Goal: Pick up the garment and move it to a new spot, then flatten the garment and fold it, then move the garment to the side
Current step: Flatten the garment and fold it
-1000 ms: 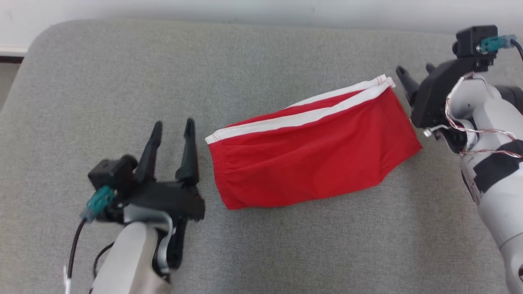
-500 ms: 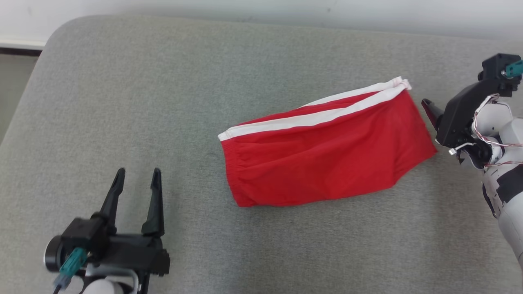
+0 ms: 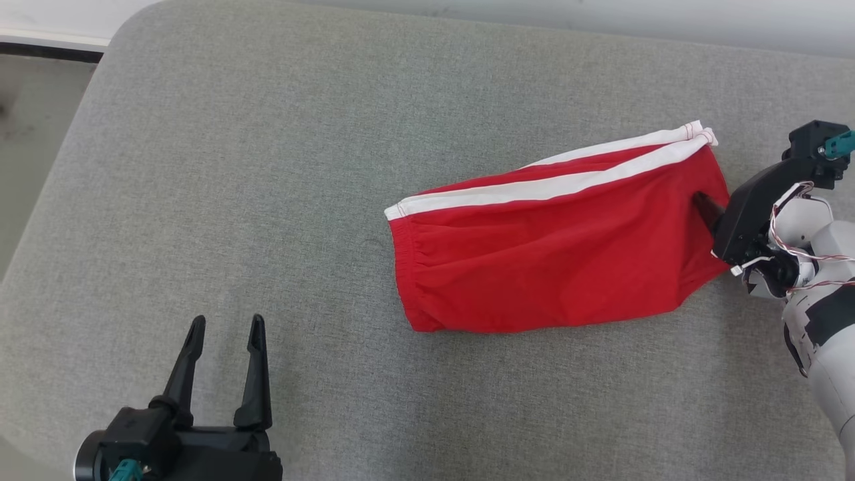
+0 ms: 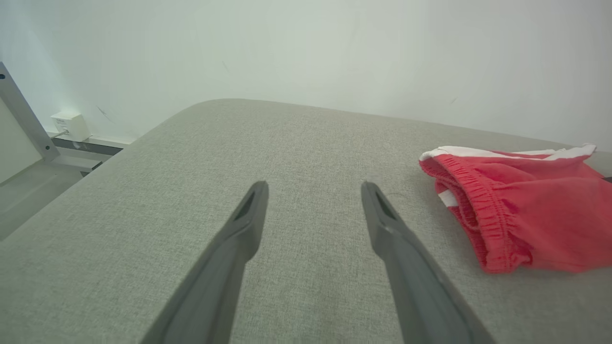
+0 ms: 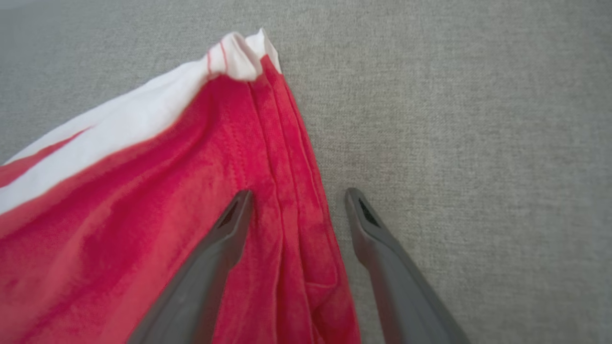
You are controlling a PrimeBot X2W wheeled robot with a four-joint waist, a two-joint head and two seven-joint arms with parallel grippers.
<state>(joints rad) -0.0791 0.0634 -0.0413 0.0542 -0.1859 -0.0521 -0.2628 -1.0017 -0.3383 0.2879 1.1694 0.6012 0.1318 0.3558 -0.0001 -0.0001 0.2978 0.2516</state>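
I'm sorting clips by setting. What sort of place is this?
Probably an indoor room: a grey upholstered surface like a bed or big cushion, a plain white wall behind it, and a small white box low by that wall. Red shorts lie on the fabric.

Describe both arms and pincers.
The left pincer has two long, tapered dark fingers on a black body with a teal plug. The right pincer matches, on a pale arm with a black band and twisted red-and-white wires.
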